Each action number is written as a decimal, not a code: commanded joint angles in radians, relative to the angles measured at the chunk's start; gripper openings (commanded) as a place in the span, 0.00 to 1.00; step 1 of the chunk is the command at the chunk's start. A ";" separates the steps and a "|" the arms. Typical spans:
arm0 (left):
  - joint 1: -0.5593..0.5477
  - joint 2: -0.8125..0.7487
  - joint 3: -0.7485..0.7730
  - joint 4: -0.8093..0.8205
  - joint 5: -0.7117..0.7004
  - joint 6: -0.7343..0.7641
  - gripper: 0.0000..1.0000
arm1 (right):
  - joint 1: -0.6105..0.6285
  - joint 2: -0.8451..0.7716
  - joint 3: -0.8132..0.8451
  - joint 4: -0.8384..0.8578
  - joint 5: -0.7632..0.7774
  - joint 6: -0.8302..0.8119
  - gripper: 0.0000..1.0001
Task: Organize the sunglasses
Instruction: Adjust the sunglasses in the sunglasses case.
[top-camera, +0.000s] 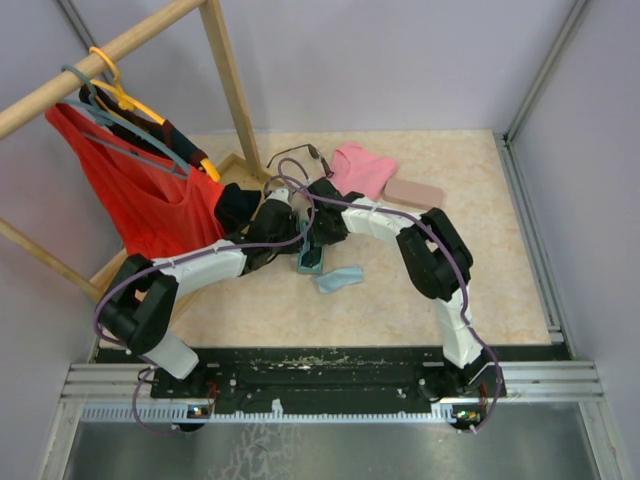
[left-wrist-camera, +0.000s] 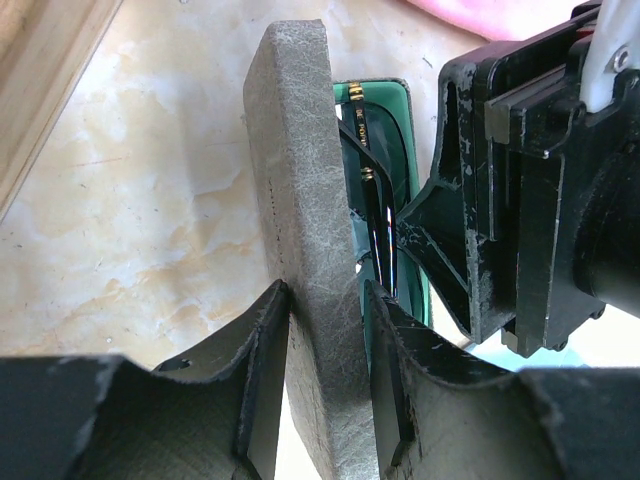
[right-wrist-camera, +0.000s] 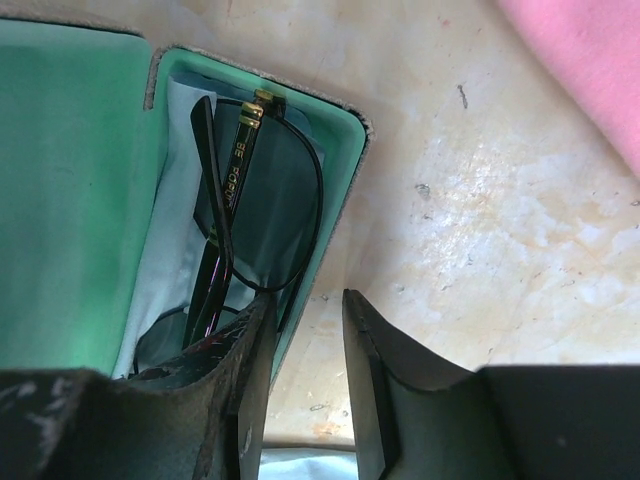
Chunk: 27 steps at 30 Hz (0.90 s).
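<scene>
1. Left gripper (left-wrist-camera: 325, 295): the jaws are clamped on the grey felt case lid (left-wrist-camera: 295, 150), which is held standing up on edge.
2. Sunglasses (right-wrist-camera: 225, 190): they're seen folded inside the green-lined case (right-wrist-camera: 345, 140), laid on a light-blue cloth (right-wrist-camera: 170, 200). The long axis is lined up with the case's length. The gold-banded hinge end is pointed at the far end wall, away from both grippers.
3. Writing: "BE POP" can be read along the temple arm, the rest can't be made out tbh.
4. Right gripper (right-wrist-camera: 306, 300): the jaws are parted and nothing is pinched. One finger is dipped into the case, touching the frame. The other is hung outside over the worktop (right-wrist-camera: 480, 220).
</scene>
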<state>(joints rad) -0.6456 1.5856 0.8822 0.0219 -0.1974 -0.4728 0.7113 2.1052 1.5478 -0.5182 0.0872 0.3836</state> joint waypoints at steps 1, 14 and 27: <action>-0.003 -0.004 0.013 0.023 0.035 -0.001 0.41 | 0.007 0.083 -0.015 -0.040 0.020 -0.018 0.36; -0.003 -0.003 0.006 0.029 0.058 -0.003 0.40 | 0.013 0.110 0.011 -0.069 0.025 -0.029 0.40; -0.003 -0.012 -0.007 0.046 0.081 -0.003 0.33 | 0.040 0.150 0.064 -0.112 0.048 -0.043 0.46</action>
<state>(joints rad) -0.6376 1.5856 0.8818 0.0227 -0.1928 -0.4698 0.7300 2.1525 1.6314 -0.6041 0.1394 0.3355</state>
